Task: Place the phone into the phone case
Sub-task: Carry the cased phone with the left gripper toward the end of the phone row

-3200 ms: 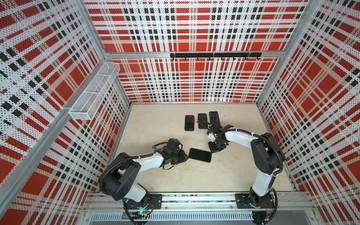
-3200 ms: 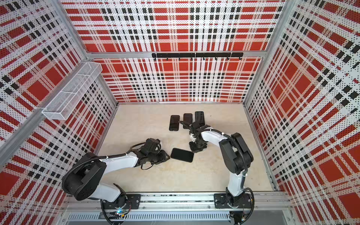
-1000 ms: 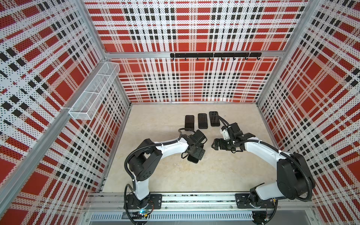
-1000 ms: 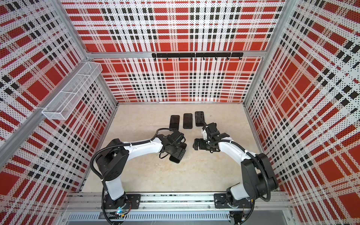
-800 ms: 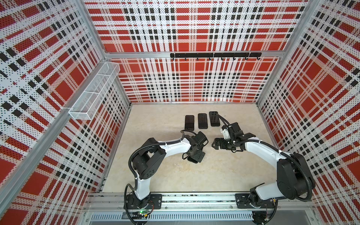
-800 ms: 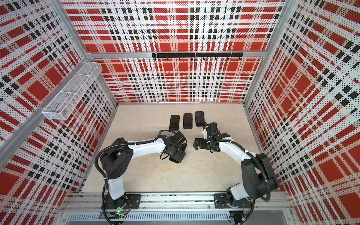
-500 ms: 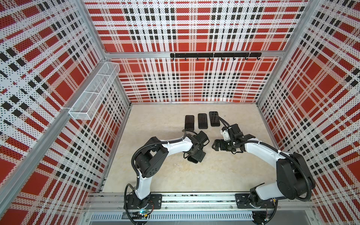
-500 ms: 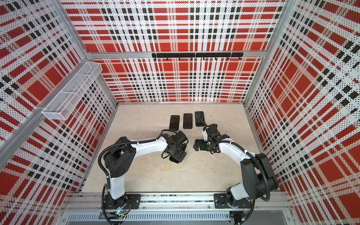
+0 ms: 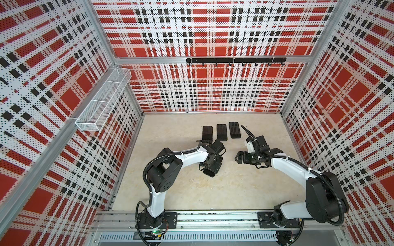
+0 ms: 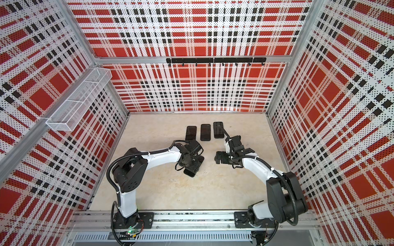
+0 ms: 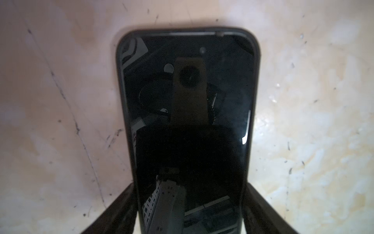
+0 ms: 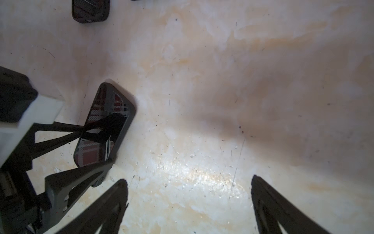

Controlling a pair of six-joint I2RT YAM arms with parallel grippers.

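Observation:
A black phone (image 11: 188,101) lies screen up on the beige table, with a dark rim around it that looks like the phone case. How far it sits in the case I cannot tell. My left gripper (image 11: 189,184) straddles it from above, one finger against each long side. In both top views the gripper (image 9: 211,168) (image 10: 190,168) covers most of the phone (image 9: 210,173) (image 10: 189,173). The right wrist view shows the phone (image 12: 105,121) between those fingers. My right gripper (image 9: 239,159) (image 12: 189,180) hangs open over bare table to the phone's right, holding nothing.
Three more black phones (image 9: 207,133) (image 9: 221,132) (image 9: 234,130) lie in a row behind the grippers, one showing in the right wrist view (image 12: 90,10). A wire basket (image 9: 102,104) hangs on the left wall and a hook rail (image 9: 235,60) on the back wall.
Over the last seconds my left gripper came over the phone, and its jaws have now narrowed onto the phone's sides. The right arm drew back from the phone's right end and rose.

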